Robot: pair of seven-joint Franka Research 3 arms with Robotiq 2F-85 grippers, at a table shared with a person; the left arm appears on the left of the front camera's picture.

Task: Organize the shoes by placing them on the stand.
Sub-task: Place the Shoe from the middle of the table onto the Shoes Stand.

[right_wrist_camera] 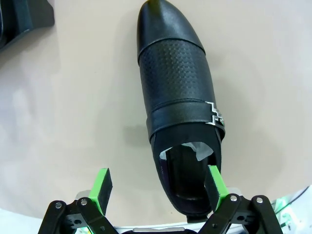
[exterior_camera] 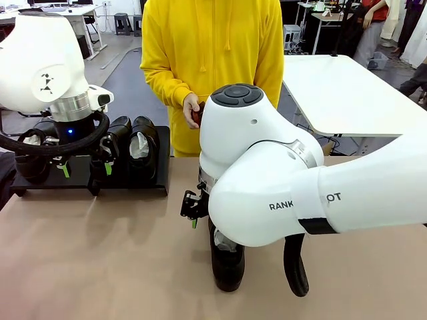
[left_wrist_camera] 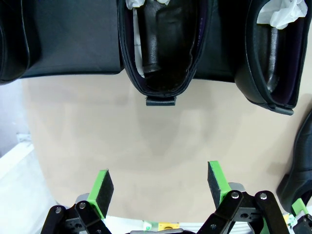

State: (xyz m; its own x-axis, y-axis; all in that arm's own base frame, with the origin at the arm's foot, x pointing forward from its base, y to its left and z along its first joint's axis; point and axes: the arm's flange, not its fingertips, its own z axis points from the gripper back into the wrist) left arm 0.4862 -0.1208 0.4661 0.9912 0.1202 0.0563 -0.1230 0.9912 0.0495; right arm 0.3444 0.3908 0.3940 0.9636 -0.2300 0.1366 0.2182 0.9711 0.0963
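Right gripper [right_wrist_camera: 158, 187] hangs with its jaws wide over one shoe [exterior_camera: 227, 260] lying on the near tabletop [exterior_camera: 100, 267], one pad beside its heel opening, nothing gripped. Far left, the left gripper [left_wrist_camera: 161, 184] is wide too, empty, before the stand [exterior_camera: 153, 187]. Shoes [exterior_camera: 137, 143] already sit there; this last one remains.

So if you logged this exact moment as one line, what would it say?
left gripper: open, empty, near stand | right gripper: open, one pad beside heel opening of shoe on table | person's hand: holding small object
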